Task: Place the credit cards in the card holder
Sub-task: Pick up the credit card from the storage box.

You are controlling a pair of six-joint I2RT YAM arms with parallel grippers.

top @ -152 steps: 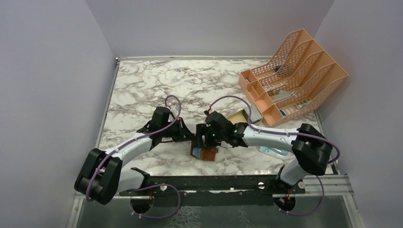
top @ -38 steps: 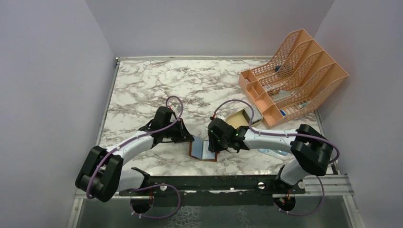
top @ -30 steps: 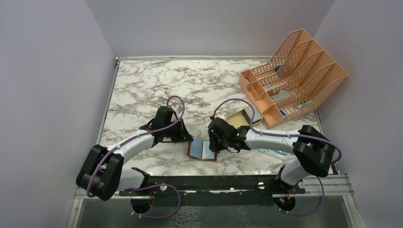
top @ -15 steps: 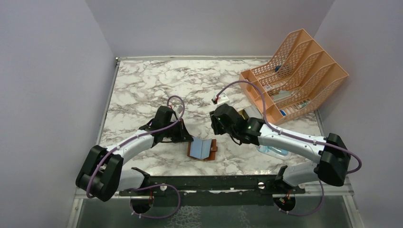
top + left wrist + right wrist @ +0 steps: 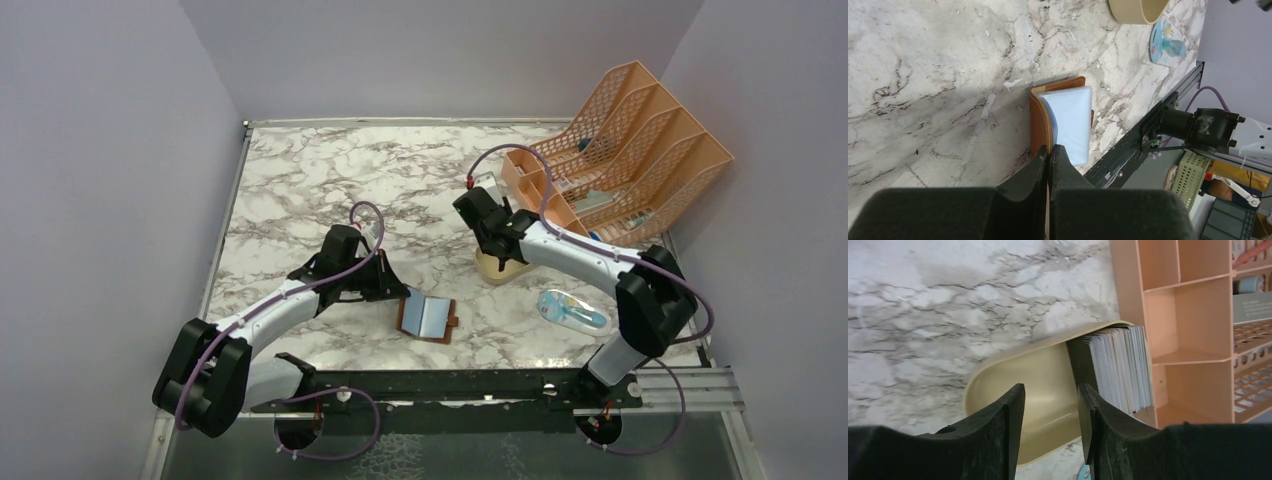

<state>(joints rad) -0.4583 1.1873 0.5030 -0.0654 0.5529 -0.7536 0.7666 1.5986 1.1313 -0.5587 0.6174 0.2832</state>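
Credit cards (image 5: 1120,367) stand stacked inside the tan tray (image 5: 1013,385), right tool (image 5: 1050,390) spread above it. Card holder (image 5: 1065,120) lies open on the worktop (image 5: 300,190), well apart from the tray, left tool (image 5: 1049,150) pinching its leather edge.

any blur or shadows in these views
Left wrist: black left gripper soft up close, shadow on the white marble table, square brown leather card holder sharp. Right wrist: black right gripper blurred, stacked pale plastic credit cards clear. Top external: evenly lit, sharp.
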